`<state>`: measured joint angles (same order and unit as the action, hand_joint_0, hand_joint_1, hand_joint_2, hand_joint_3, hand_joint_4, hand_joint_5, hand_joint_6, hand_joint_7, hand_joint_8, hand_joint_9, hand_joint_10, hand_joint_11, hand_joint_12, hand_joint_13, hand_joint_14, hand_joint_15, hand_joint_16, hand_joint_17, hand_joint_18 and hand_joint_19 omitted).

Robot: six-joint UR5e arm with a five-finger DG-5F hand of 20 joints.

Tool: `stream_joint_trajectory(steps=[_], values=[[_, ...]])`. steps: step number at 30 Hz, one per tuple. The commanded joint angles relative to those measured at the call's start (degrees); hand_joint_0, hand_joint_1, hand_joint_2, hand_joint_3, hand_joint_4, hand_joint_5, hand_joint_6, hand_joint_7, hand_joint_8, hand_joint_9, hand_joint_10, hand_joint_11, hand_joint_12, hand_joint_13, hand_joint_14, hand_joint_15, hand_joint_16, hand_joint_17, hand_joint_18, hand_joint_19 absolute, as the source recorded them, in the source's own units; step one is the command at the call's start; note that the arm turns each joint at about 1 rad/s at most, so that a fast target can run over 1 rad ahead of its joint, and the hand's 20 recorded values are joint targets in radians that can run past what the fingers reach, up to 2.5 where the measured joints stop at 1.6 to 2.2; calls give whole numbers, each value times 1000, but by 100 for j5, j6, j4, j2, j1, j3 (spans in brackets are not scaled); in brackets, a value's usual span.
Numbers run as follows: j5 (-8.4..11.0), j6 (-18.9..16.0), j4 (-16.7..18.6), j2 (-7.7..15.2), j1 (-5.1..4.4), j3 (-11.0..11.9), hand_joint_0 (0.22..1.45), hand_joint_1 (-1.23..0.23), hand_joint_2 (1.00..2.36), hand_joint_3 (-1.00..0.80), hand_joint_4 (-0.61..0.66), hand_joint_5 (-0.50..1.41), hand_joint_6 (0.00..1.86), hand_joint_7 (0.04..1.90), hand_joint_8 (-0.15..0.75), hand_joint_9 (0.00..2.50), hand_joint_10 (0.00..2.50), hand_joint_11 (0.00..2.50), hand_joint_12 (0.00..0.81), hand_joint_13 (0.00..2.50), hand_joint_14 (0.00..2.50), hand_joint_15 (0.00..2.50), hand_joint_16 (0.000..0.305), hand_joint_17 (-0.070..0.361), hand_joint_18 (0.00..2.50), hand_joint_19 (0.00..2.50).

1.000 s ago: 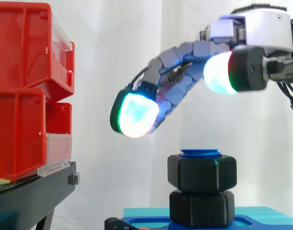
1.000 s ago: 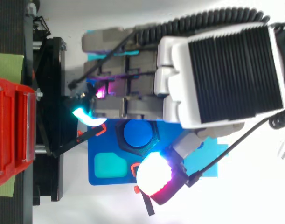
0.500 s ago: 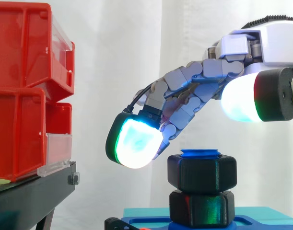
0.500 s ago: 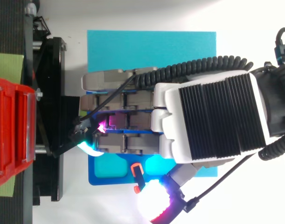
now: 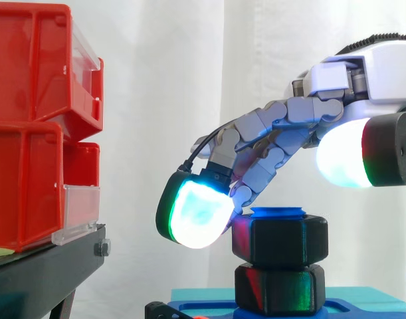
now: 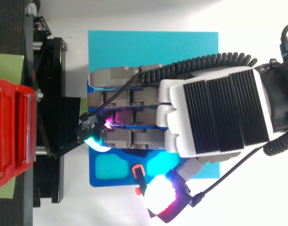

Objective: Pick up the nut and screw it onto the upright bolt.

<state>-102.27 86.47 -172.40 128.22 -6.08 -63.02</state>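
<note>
— Where is the nut (image 5: 280, 240)?

— On the upright bolt (image 5: 277, 212), whose blue top shows just above it. Under the nut sits a second black six-sided piece (image 5: 279, 289), on a blue plate (image 6: 94, 181) that lies on a teal mat (image 6: 153, 47).

— What does the nut look like?

— Black, thick, six-sided, with flat faces and rounded edges. It sits level.

— And the hand (image 5: 269, 139)?

— It reaches in from the right and slopes down over the nut. The fingers lie stretched and side by side. One glowing fingertip (image 5: 196, 214), white and cyan with a green rim, is at the nut's upper left edge and seems to touch it. The thumb's pad (image 5: 345, 154) hangs apart, above and to the right of the nut. Nothing is pinched. From above, the fingers cover the bolt and most of the nut.

— Any containers?

— Red bins (image 5: 30, 66), stacked on a black stand (image 5: 50, 269) well to the left, with clear front flaps (image 5: 80, 212). What they hold I cannot tell. A white curtain (image 5: 163, 80) hangs behind.
</note>
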Motion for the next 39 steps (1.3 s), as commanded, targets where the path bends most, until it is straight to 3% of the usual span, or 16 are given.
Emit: stream_joint_trajectory(steps=[1, 10, 22, 28, 36, 39], values=[[-4, 27, -5, -8, 28, 0, 519, -150, 1000, -500, 206, -127, 503, 792, 231, 550, 0, 0, 281, 386, 0, 0, 29, 64, 0, 0], [-65, 133, -22, 1, 133, 0, 532, -179, 1000, -500, 254, -89, 504, 1015, 249, 656, 0, 0, 265, 482, 0, 0, 23, 51, 74, 0], [-276, 230, -22, 1, 300, 18, 544, -200, 1000, -500, 148, -58, 503, 1357, 258, 780, 0, 0, 242, 563, 0, 0, 19, 43, 158, 0], [-355, 273, -75, -8, 379, 132, 545, -201, 1000, -500, 142, -42, 500, 1484, 267, 820, 0, 0, 235, 588, 0, 0, 19, 42, 189, 0], [-461, 300, -110, -8, 493, 290, 546, -200, 1000, -500, 137, -51, 529, 1459, 269, 889, 0, 0, 234, 623, 0, 0, 18, 41, 226, 0], [-461, 309, -110, -8, 502, 369, 543, -195, 1000, -500, 191, -82, 504, 1195, 262, 859, 0, 0, 240, 620, 0, 0, 19, 43, 219, 0]])
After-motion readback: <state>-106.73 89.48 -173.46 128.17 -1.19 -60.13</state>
